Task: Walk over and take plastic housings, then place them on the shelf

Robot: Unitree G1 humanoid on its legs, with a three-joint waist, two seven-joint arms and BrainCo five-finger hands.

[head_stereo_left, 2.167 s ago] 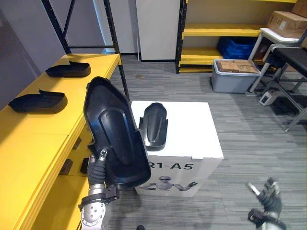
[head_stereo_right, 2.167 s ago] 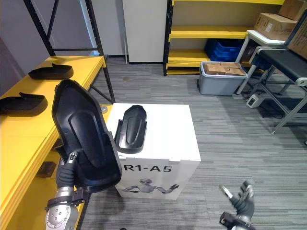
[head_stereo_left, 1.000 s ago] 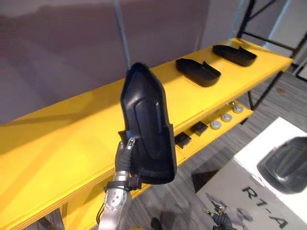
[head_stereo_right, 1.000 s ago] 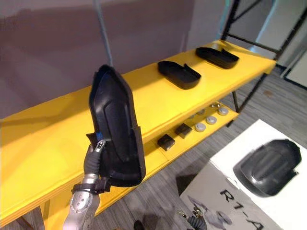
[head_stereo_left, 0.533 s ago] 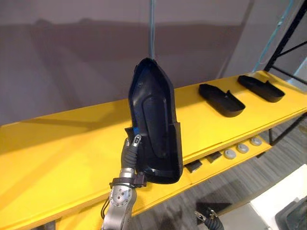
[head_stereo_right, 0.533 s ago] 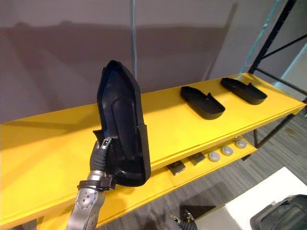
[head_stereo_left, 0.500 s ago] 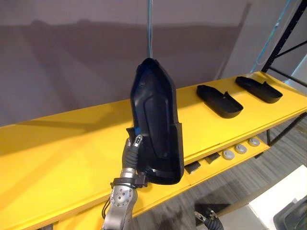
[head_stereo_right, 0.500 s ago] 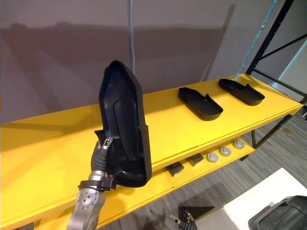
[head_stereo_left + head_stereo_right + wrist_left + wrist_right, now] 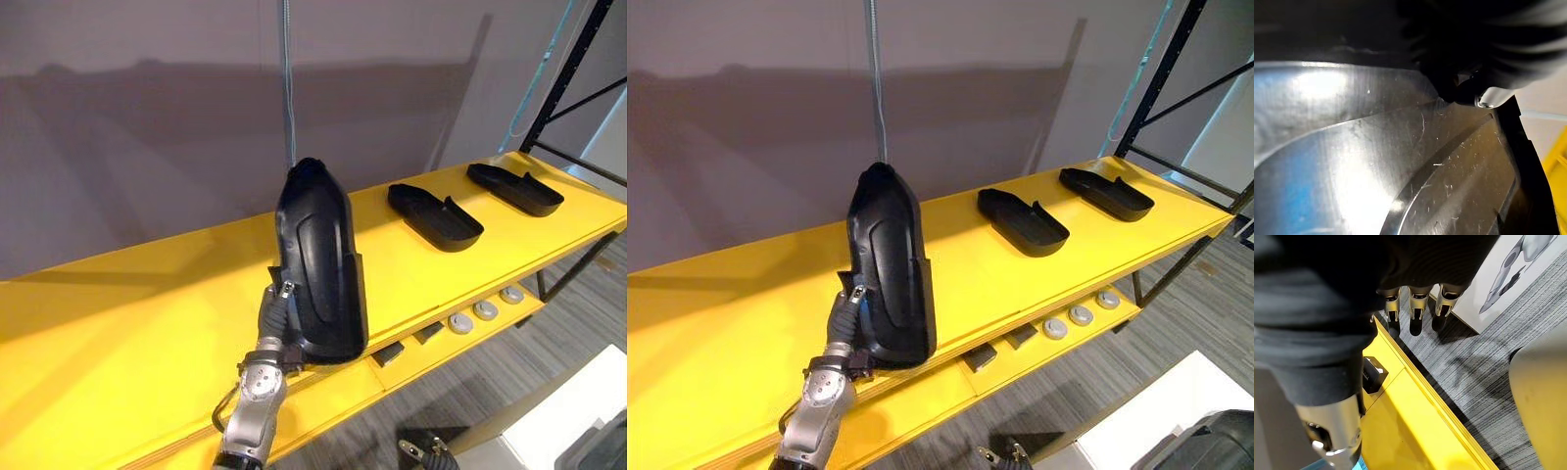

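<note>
Housing carried up to the shelf, not yet set down

The view has swung from the white box to the yellow shelf. The left robot hand grips the held housing by its lower end, upright and hollow side toward the robot, now over the shelf's front edge near the middle. Two other housings lie flat toward the shelf's right end. The right robot hand hangs low with fingers loose, holding nothing. Laying the housing down and letting go looks to be what remains.
</note>
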